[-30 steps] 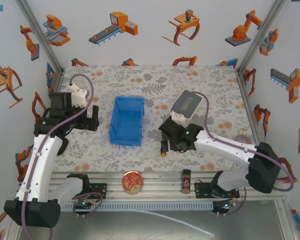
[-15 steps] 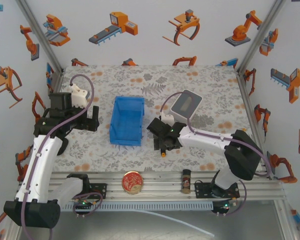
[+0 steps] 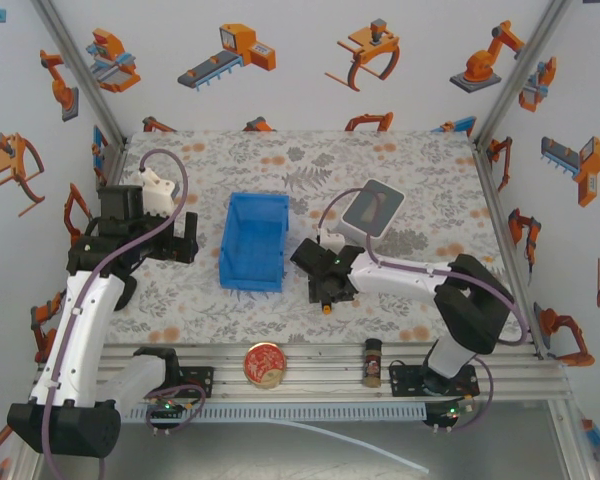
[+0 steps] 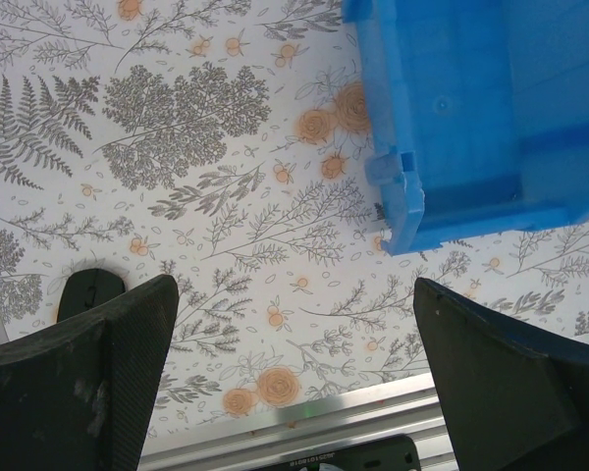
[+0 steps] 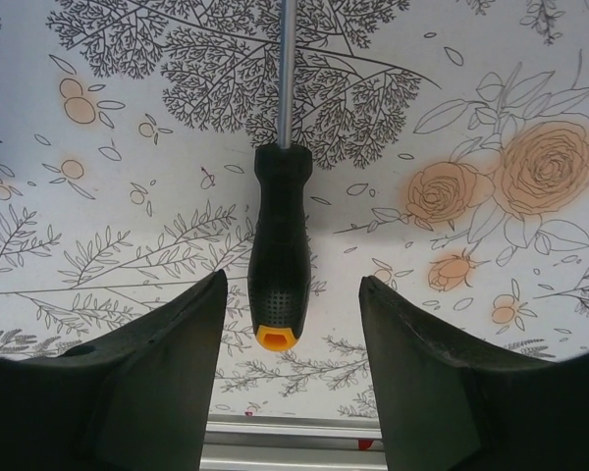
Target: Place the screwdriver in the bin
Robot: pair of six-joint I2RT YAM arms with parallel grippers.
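Note:
The screwdriver [image 5: 279,245] lies flat on the floral mat, thin shaft pointing away, black handle with its orange end [image 3: 326,308] toward the near edge. My right gripper [image 5: 293,304] hovers open over the handle, one finger on each side, neither touching it. In the top view the right gripper [image 3: 325,282] covers most of the tool. The blue bin [image 3: 254,241] stands open-topped left of it, and its corner [image 4: 452,108] shows in the left wrist view. My left gripper [image 4: 294,324] hangs open over bare mat, to the left of the bin [image 3: 180,240].
A white box with a grey top [image 3: 372,209] stands behind the right arm. A round tin [image 3: 265,362] and a small brown spice bottle [image 3: 372,361] rest on the aluminium rail at the near edge. Printed walls close in the table on three sides.
The right arm has swung left and lowered over the screwdriver, bringing its open jaws around the handle. The left arm has stayed put.

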